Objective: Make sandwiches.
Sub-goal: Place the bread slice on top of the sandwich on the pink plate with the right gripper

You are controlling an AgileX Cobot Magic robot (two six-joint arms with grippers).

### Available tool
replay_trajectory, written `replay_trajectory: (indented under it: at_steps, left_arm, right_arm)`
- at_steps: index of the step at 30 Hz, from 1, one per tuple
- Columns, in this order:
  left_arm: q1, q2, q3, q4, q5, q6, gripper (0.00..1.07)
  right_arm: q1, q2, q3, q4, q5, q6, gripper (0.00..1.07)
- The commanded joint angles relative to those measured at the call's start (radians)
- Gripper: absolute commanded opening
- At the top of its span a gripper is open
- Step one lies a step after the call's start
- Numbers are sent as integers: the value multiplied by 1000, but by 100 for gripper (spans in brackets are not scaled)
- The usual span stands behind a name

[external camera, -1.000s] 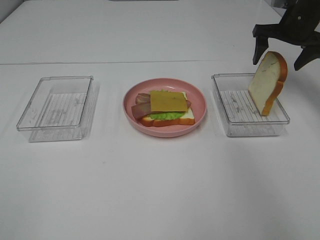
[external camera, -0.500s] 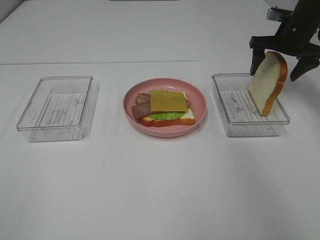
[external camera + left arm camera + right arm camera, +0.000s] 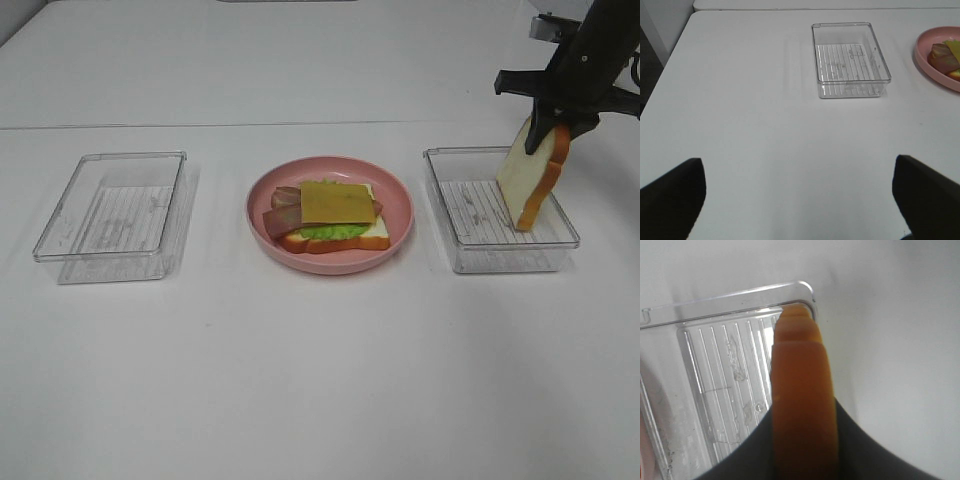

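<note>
At the left of the exterior high view a clear tray [image 3: 110, 215] sits on the white table [image 3: 320, 380] with nothing visible inside it; the left wrist view shows the same tray [image 3: 850, 59] toward the upper middle of the frame. The left gripper [image 3: 799, 197] appears only in the left wrist view, as two dark fingers [image 3: 672, 192] at the lower corners, spread wide with bare table between them and well apart from the tray. At the centre stands a pink plate [image 3: 395, 190] carrying the partly built sandwich [image 3: 330, 215]: a bread slice at the base, green lettuce, brown-red bacon strips and a yellow cheese square on top. Nothing lies between the plate and either tray. At the right, a second clear tray [image 3: 480, 250] holds a bread slice [image 3: 535, 175] standing on edge, tilted, its lower end resting on the ribbed tray floor near the far right corner. The right gripper [image 3: 553, 125] reaches down from the upper right of the frame, its black fingers pinching the top edge of this slice. In the right wrist view the orange-brown crust [image 3: 802, 400] runs between the two dark fingers [image 3: 867, 447], pressed on both sides.
</note>
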State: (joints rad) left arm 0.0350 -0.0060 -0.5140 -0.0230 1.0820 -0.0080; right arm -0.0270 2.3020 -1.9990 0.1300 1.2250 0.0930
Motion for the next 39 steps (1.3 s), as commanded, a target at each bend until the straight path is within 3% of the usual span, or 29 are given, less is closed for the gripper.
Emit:
replay_trajectory:
  at_steps: [1, 16, 19, 23, 24, 25, 27, 28, 29, 30, 34, 39]
  left_arm:
    - [4, -17, 0, -6, -6, 0, 95]
    - [4, -17, 0, -6, -6, 0, 95]
    - [4, -17, 0, -6, -6, 0, 95]
    - [4, -17, 0, -6, -6, 0, 95]
    - [4, -17, 0, -6, -6, 0, 95]
    - [4, -17, 0, -6, -6, 0, 95]
    - [4, -17, 0, -6, -6, 0, 95]
    - [4, -17, 0, -6, -6, 0, 95]
    - [4, -17, 0, -6, -6, 0, 95]
    - [4, -17, 0, -6, -6, 0, 95]
    - [4, -17, 0, -6, -6, 0, 95]
    - [4, -17, 0, -6, -6, 0, 95]
  right_arm:
    - [-2, -1, 7, -10, 104, 7, 0]
    - [-2, -164, 21, 90, 104, 17, 0]
    - [-2, -215, 70, 142, 104, 13, 0]
    - [-1, -324, 247, 242, 10, -68, 0]
    - [-1, -324, 247, 242, 10, -68, 0]
    - [-1, -366, 349, 346, -70, -137, 0]
    - [-1, -382, 388, 396, -98, -168, 0]
    - [-1, -411, 471, 521, -153, -253, 0]
    - [-1, -411, 471, 521, -153, -253, 0]
    - [-1, -424, 522, 661, -173, -325, 0]
    - [-1, -415, 542, 833, -171, -385, 0]
    - [9, -399, 542, 914, -187, -445, 0]
